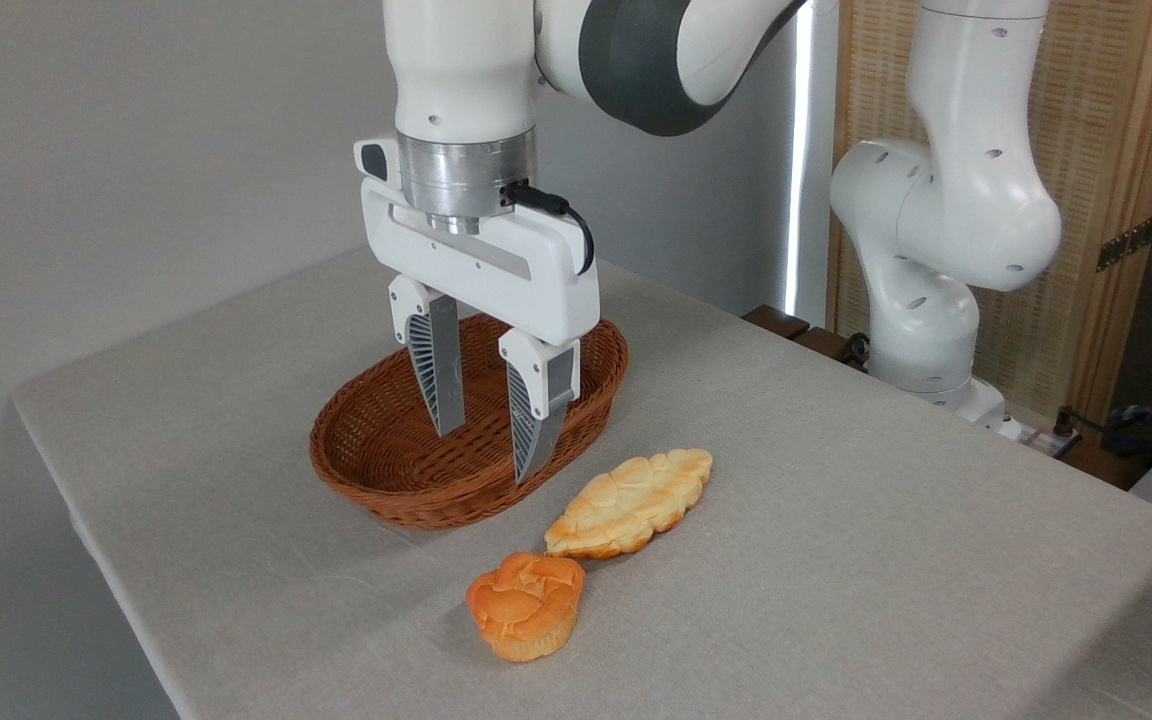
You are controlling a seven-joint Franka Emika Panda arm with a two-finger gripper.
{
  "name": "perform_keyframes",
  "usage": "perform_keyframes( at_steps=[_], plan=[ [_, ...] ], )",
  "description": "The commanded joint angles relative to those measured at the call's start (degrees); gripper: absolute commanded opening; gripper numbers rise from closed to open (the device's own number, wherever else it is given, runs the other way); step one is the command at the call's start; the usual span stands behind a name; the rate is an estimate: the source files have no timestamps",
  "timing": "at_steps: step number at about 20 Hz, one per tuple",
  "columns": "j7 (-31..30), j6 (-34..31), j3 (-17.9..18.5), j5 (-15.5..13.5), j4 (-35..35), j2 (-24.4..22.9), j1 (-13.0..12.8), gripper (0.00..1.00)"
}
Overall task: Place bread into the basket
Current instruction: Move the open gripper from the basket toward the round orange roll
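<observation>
The bread (526, 605), a small orange-brown bun with a cracked top, lies on the grey cloth near the table's front edge. The oval reddish-brown wicker basket (391, 495) sits behind it to the left, with nothing visible inside. My gripper (488, 455) hangs open over the basket, fingers pointing down with nothing between them. One fingertip (528, 468) overlaps the basket's near rim in the picture. The gripper is well above and behind the bun, not touching it.
A longer pale golden leaf-shaped loaf (631, 503) lies just behind the bun, its tip touching it. The arm's white base (921, 330) stands at the back right of the table (836, 560). Cables and a wooden screen are beyond the right edge.
</observation>
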Motion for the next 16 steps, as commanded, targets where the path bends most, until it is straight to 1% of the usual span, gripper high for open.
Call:
perform_keyframes(
  at_steps=[1, 3, 5, 8, 16],
  plan=[
    [-0.6, 0.3, 0.1, 0.0, 0.8, 0.7, -0.4, 1.0],
    [-0.6, 0.4, 0.1, 0.2, 0.9, 0.7, -0.4, 1.0],
    [-0.6, 0.6, 0.1, -0.6, 1.1, 0.6, -0.4, 1.0],
    [-0.7, -0.5, 0.0, -0.8, 1.7, 0.5, -0.8, 1.0],
    [-1.1, -0.5, 0.1, -0.8, 1.7, 0.5, -0.8, 1.0]
  ],
)
